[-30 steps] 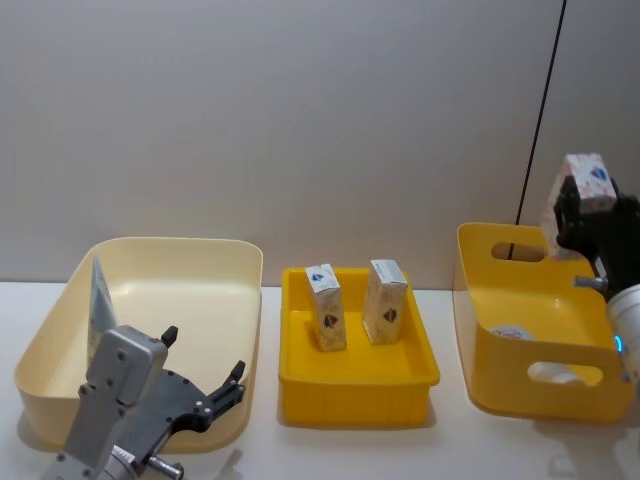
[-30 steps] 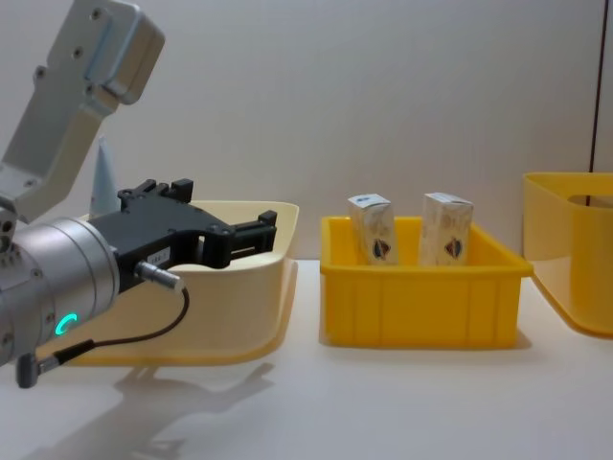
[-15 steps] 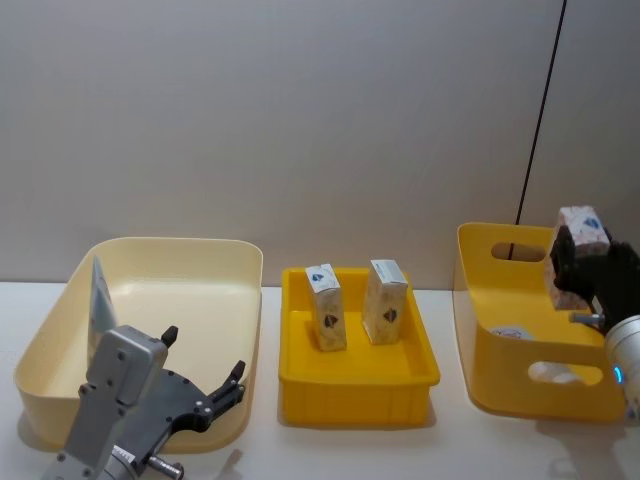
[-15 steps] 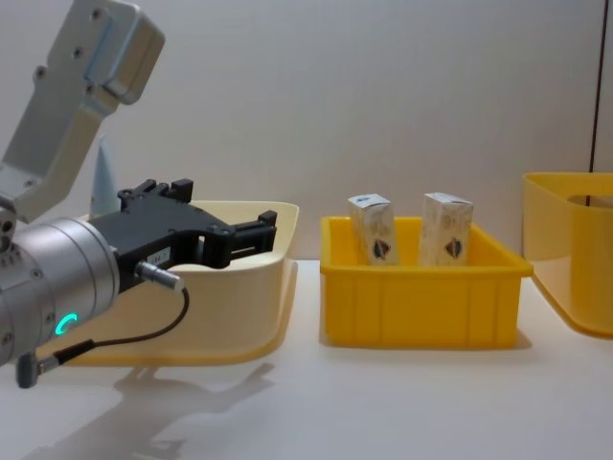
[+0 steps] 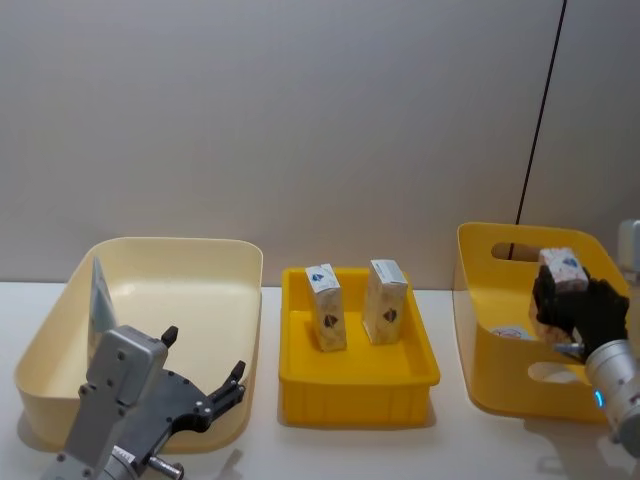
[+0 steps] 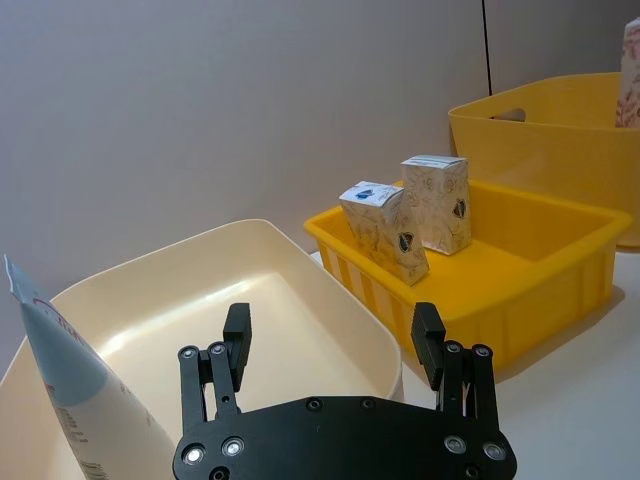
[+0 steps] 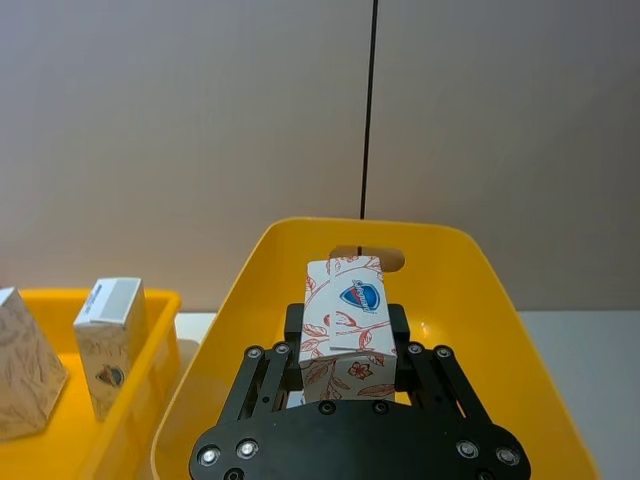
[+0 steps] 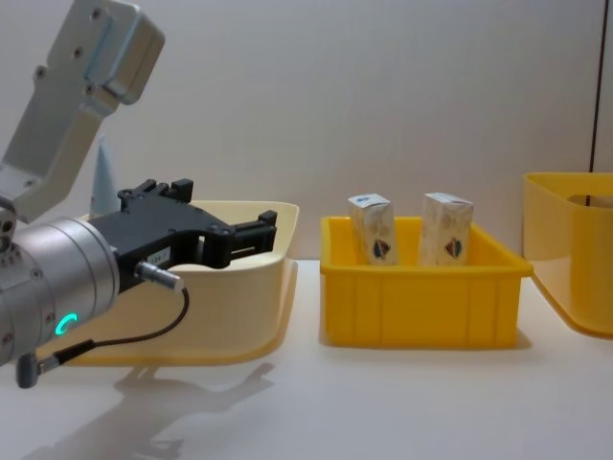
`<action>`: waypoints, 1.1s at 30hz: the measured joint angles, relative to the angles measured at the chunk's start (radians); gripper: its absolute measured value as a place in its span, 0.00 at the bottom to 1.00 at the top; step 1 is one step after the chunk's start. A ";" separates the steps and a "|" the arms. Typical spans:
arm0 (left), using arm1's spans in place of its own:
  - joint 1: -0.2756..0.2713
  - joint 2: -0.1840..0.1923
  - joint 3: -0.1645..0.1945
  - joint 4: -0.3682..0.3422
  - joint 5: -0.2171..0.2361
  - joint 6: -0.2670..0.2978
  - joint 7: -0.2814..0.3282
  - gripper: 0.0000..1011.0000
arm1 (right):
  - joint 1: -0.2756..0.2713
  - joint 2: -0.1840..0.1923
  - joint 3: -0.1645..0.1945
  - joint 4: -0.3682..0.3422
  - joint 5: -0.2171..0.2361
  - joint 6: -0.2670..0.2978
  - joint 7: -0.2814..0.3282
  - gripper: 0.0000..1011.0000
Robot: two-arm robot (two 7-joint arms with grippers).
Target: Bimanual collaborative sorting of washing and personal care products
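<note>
My left gripper [image 6: 330, 345] hangs spread and empty at the cream bin's [image 5: 215, 255] near edge; a tube [image 5: 100, 300] leans at its left wall. My right gripper [image 7: 340, 375] clamps a carton [image 7: 345, 325] over the yellow bin [image 5: 480, 300], low on its sides; it looks light and crushable.

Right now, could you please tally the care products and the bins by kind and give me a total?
White cartons: 3, two standing in the small yellow bin at and, one held by the right gripper over the handled yellow bin.
Light-blue tubes: 1, in the cream bin.
Bins: 3.
Other white printed items: at least 1, in the handled yellow bin.
Total: at least 8.
</note>
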 joint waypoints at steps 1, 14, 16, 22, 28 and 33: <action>0.000 0.000 0.000 0.000 0.000 0.000 0.000 0.99 | 0.000 -0.002 -0.001 0.006 -0.003 0.003 -0.001 0.44; 0.000 0.000 0.000 0.000 0.000 0.000 0.000 0.99 | 0.004 -0.015 -0.009 0.041 -0.020 0.016 -0.010 0.53; 0.000 0.000 0.000 0.000 0.000 0.000 0.000 0.99 | 0.004 -0.015 -0.010 0.044 -0.022 0.017 -0.011 0.61; 0.000 0.000 0.000 0.000 0.000 0.000 0.000 0.99 | 0.005 -0.018 -0.011 0.049 -0.024 0.019 -0.013 0.76; 0.000 0.000 0.000 0.000 0.000 0.000 0.000 0.99 | 0.005 -0.019 -0.011 0.054 -0.027 0.021 -0.014 0.93; 0.000 0.000 0.000 0.000 0.000 0.000 0.000 0.99 | 0.006 -0.019 -0.012 0.056 -0.028 0.021 -0.014 0.99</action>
